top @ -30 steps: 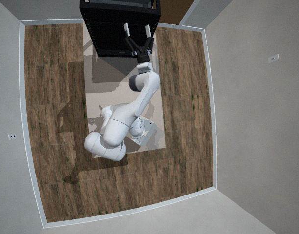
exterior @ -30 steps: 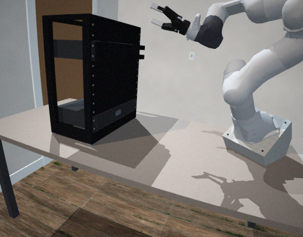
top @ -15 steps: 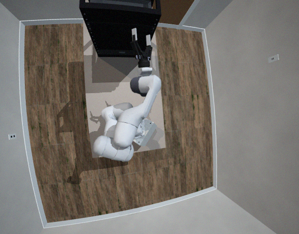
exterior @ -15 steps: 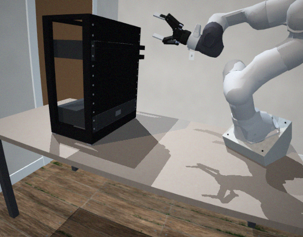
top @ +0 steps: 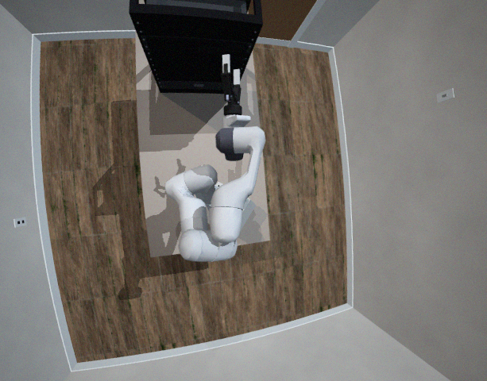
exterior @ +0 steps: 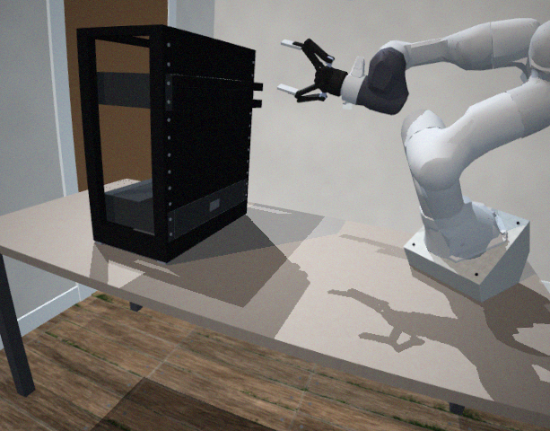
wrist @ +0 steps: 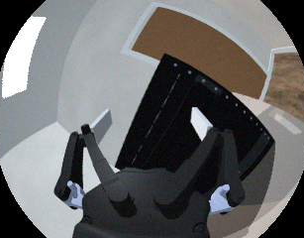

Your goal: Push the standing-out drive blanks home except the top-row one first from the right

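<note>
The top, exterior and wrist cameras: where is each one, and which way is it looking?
Top: high above, looking down at the rack and most of the arm.
Exterior: beside the table, facing the rack's side and front; arm on the right.
Wrist: on the arm's end, looking past the open end effector to the rack.
Top and exterior share the table.

The black rack (top: 198,55) (exterior: 161,139) (wrist: 161,119) stands upright on the counter (top: 173,163) (exterior: 307,324) (wrist: 262,208). Two dark blocks (exterior: 257,94) protrude from its front, one above the other. Individual blanks are indistinguishable in shadow.
</note>
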`<state>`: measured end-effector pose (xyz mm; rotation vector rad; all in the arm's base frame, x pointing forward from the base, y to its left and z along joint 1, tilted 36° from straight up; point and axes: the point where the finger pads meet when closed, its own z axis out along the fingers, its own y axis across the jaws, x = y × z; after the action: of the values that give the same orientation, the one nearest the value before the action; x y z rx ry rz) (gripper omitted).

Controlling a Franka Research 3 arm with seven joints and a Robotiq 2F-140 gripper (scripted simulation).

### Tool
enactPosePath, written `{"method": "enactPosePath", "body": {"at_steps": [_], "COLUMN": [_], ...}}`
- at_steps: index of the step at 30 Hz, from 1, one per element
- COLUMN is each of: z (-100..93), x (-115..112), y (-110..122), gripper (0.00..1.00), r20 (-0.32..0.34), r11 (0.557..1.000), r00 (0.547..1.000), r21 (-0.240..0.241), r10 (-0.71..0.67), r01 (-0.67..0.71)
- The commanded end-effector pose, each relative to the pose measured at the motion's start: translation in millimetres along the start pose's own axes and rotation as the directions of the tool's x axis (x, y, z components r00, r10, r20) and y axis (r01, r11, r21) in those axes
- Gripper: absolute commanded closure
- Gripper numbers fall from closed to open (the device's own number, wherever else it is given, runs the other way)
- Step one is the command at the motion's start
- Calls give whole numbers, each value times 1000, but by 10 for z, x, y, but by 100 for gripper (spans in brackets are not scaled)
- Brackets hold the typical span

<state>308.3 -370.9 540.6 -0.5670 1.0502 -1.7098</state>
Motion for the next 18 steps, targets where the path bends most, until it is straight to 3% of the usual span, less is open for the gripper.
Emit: {"method": "enactPosePath", "body": {"at_steps": [1,18], "z": [-85,-234], "x": [-65,-351], "y": [267,612], "gripper": [0,0], "r20": [9,1], "r11": [993,940], "r00": [996,952], "r21": [-78,-159], "r10": [90,305], "r01": [-89,-301]}}
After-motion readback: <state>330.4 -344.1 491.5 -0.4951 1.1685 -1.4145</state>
